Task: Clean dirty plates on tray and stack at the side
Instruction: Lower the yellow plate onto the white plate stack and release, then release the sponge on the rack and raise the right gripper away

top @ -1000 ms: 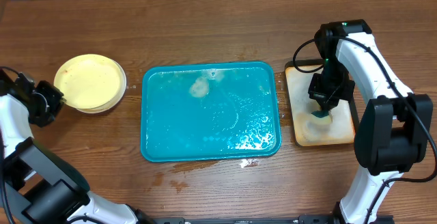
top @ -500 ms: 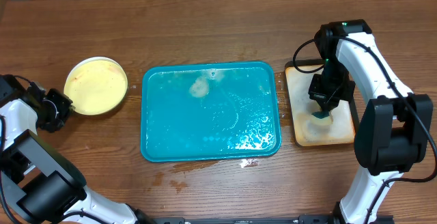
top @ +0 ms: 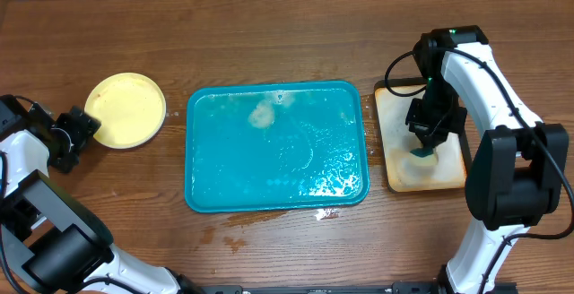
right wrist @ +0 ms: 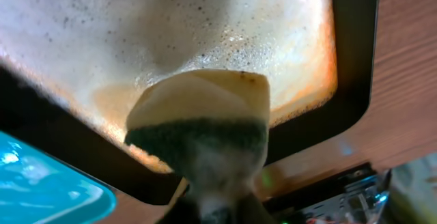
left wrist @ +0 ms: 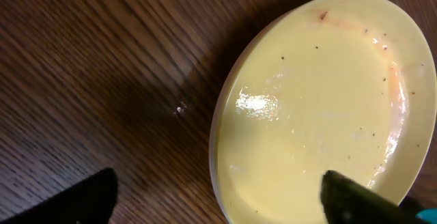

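Sponge [right wrist: 198, 125] over tan tray [top: 399, 155]; teal tray [top: 269, 173] between it, plate [top: 126, 110].

Left arm [top: 22, 164] bent low at the left, left gripper [top: 83, 129] spread wide, right arm [top: 489, 70] arched over, right gripper [top: 422, 143] pointing down, pinching a sponge [right wrist: 198, 128].

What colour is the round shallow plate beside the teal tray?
Pale yellow round plate; shows best in left wrist view.
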Robot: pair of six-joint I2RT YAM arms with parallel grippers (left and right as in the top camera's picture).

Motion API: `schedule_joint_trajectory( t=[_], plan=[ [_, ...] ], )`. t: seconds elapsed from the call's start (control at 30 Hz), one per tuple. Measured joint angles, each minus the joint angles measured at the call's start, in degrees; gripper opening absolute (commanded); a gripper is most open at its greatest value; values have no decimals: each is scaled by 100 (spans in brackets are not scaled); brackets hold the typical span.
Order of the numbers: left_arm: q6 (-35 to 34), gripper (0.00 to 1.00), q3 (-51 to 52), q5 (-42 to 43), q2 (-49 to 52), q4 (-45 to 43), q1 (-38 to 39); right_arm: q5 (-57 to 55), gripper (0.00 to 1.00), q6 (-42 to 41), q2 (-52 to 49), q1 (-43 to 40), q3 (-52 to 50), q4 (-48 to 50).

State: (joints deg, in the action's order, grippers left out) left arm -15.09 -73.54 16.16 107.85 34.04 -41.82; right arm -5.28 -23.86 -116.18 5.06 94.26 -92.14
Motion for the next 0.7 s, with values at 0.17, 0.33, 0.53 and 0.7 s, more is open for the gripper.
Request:
schedule_joint_trajectory(
  t=[0.17,0.33,0.53,0.7],
  plan=[
    [9,100,0,354,0,0,52,33,38,61,0,0,0,96],
    [7,100,0,540,0,120,391,42,38,221,0,0,0,234],
    [9,100,0,597,-111,173,1241,39,40,348,0,0,70,286],
    [7,100,-26,562,-632,234,2124,42,57,514,0,0,378,302]
  ],
)
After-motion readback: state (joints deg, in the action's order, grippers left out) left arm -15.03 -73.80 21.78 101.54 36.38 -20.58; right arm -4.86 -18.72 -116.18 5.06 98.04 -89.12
